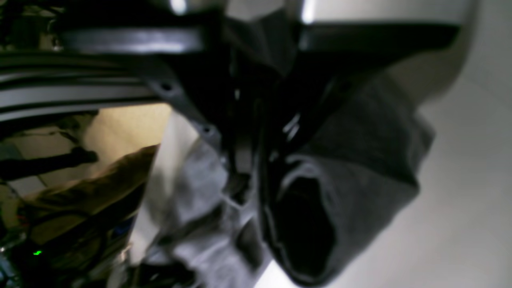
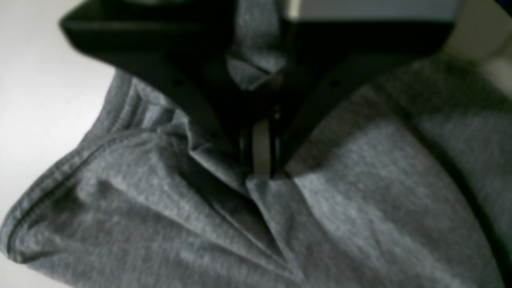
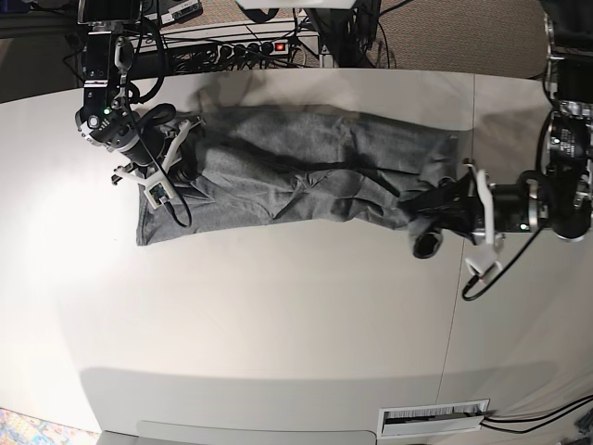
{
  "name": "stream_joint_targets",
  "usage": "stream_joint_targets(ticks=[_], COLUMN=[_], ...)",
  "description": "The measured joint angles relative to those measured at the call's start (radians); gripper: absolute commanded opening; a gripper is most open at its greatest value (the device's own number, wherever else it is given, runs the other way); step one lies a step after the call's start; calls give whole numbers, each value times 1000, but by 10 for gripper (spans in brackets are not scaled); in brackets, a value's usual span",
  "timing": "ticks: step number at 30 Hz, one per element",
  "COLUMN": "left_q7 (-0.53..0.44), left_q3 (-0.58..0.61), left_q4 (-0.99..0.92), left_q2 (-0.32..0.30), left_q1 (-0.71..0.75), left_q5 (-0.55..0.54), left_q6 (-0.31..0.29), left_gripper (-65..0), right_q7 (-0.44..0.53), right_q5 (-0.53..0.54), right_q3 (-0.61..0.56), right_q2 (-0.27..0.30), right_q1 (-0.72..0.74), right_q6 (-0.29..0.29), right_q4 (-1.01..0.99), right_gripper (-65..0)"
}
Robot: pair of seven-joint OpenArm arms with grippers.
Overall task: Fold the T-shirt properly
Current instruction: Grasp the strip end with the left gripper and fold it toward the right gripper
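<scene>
The grey T-shirt lies stretched sideways across the white table, wrinkled through the middle. My right gripper is at its left end. In the right wrist view this gripper is shut on a raised fold of the T-shirt, near a stitched hem. My left gripper is at the right end. The left wrist view shows it shut on bunched cloth of the T-shirt, and a sleeve opening hangs just below the fingers.
A power strip and cables lie past the table's far edge. A table seam runs front to back on the right. A white slotted plate sits at the front edge. Brown clutter shows beyond the table.
</scene>
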Motion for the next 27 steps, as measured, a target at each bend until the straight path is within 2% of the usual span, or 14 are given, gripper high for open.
stream_joint_targets(ticks=[9, 11, 14, 17, 18, 20, 22, 25, 27], left_q7=[-51, -97, -187, -261, -288, -303, -302, -302, -263], left_q3=[0, 0, 0, 0, 0, 0, 0, 0, 0], left_q4=[5, 5, 5, 4, 4, 4, 4, 4, 4], left_q2=[194, 222, 249, 251, 251, 252, 251, 252, 252], left_q1=[72, 93, 133, 162, 168, 178, 183, 181, 180], left_q5=[9, 59, 193, 290, 302, 309, 311, 309, 274], left_q6=[0, 0, 1, 4, 5, 5, 5, 5, 5], left_gripper=[-650, -650, -650, -650, -625, -503, -430, -427, -427], right_q7=[0, 0, 0, 0, 0, 2, 4, 8, 8], right_q5=[0, -1, 0, -1, -1, -3, -3, -6, -6], right_q3=[0, 0, 0, 0, 0, 0, 0, 0, 0], right_q2=[0, -1, -2, -2, -2, -2, -2, -2, -2], right_q1=[0, 0, 0, 0, 0, 0, 0, 0, 3], right_q6=[0, 0, 0, 0, 0, 0, 0, 0, 0], right_q4=[0, 0, 0, 0, 0, 0, 0, 0, 0], right_gripper=[-650, -650, -650, -650, -650, -650, -650, -650, -650])
